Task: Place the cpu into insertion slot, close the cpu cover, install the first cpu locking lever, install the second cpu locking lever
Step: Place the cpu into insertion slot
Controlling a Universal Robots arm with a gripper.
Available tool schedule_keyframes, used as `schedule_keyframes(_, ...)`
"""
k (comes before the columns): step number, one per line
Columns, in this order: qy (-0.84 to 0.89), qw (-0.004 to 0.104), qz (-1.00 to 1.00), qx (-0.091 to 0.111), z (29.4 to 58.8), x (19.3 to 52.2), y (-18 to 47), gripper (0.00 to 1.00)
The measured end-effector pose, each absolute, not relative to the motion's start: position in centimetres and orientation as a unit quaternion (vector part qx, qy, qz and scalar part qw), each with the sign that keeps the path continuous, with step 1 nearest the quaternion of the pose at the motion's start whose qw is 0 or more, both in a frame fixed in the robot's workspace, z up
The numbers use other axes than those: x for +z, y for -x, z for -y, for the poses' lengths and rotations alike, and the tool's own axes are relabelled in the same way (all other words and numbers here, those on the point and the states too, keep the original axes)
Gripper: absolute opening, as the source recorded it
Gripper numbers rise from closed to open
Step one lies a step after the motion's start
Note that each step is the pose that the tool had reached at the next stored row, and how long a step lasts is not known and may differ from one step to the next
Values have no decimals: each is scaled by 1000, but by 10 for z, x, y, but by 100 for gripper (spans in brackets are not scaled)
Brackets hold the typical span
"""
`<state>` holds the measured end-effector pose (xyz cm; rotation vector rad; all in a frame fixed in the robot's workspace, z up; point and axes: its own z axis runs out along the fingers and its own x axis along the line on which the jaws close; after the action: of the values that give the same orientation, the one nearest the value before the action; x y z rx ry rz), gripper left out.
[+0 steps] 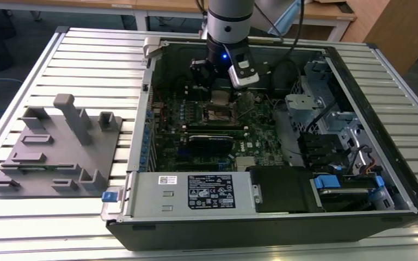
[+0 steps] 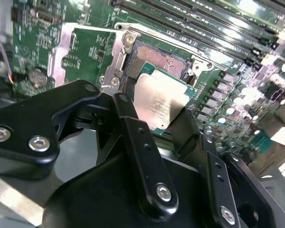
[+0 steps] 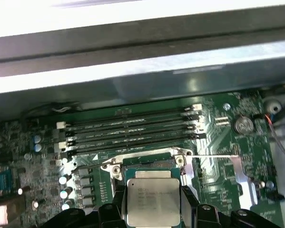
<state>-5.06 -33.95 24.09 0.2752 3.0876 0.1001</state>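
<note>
The cpu cover (image 2: pixel 58 52) stands flipped open beside the insertion slot (image 2: pixel 160 59), out of the way. The claw (image 1: pixel 221 93) is closed on the cpu (image 2: pixel 159 102), pinching two opposite edges with the chip held flat. In the exterior view the slot sits at about six o'clock from the claw, close under it; I'd say the chip hangs just clear, not yet seated.
</note>
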Motion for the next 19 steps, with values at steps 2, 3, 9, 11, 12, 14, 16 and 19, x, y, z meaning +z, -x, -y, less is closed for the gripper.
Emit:
schedule_keyframes(2,-107,21,-993,32,340,241,51,54)
schedule_keyframes(3,-116,21,-992,32,340,241,51,54)
schedule_keyframes(9,-159,22,-987,31,340,241,51,54)
schedule_keyframes(11,-159,22,-986,31,340,241,51,54)
schedule_keyframes(12,-159,22,-986,31,340,241,51,54)
schedule_keyframes(14,-159,22,-986,31,340,241,51,54)
schedule_keyframes(16,-159,22,-986,31,340,241,51,54)
schedule_keyframes(19,-159,22,-986,31,340,241,51,54)
